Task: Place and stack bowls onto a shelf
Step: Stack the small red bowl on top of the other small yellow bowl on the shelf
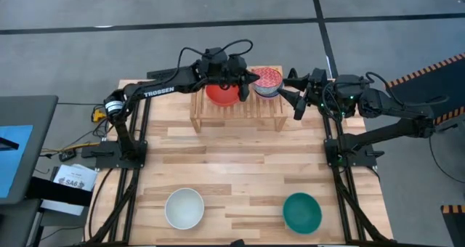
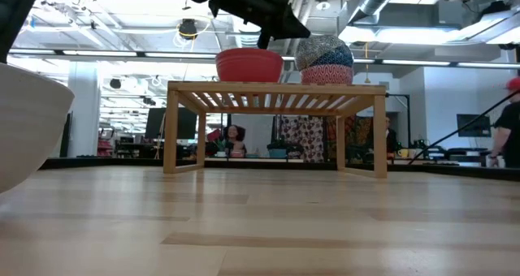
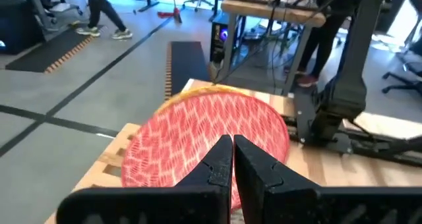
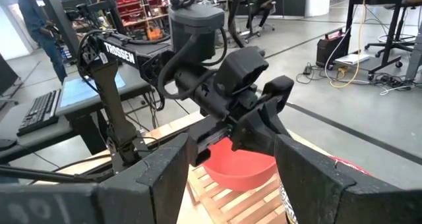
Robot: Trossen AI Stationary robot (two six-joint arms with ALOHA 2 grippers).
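Note:
The light-wood shelf (image 1: 236, 115) (image 2: 276, 88) stands at the table's far edge. A plain red bowl (image 1: 221, 94) (image 2: 249, 65) sits upright on its left half. A stack of patterned bowls (image 1: 268, 82) (image 2: 326, 61) sits on its right half, pink-red pattern (image 3: 198, 135) uppermost, blue stripes on its side. My left gripper (image 1: 251, 83) (image 3: 232, 165) is shut and hovers above the shelf between the red bowl and the stack. My right gripper (image 1: 290, 94) (image 4: 231, 158) is open, just off the shelf's right end. A white bowl (image 1: 184, 208) and a teal bowl (image 1: 301, 212) rest on the near table.
Bare planks (image 1: 232, 160) lie between the shelf and the two near bowls. In the low view, the white bowl's side (image 2: 24, 122) fills the left edge. Arm bases stand at the table's left (image 1: 116, 149) and right (image 1: 352, 154) sides. People stand in the room beyond.

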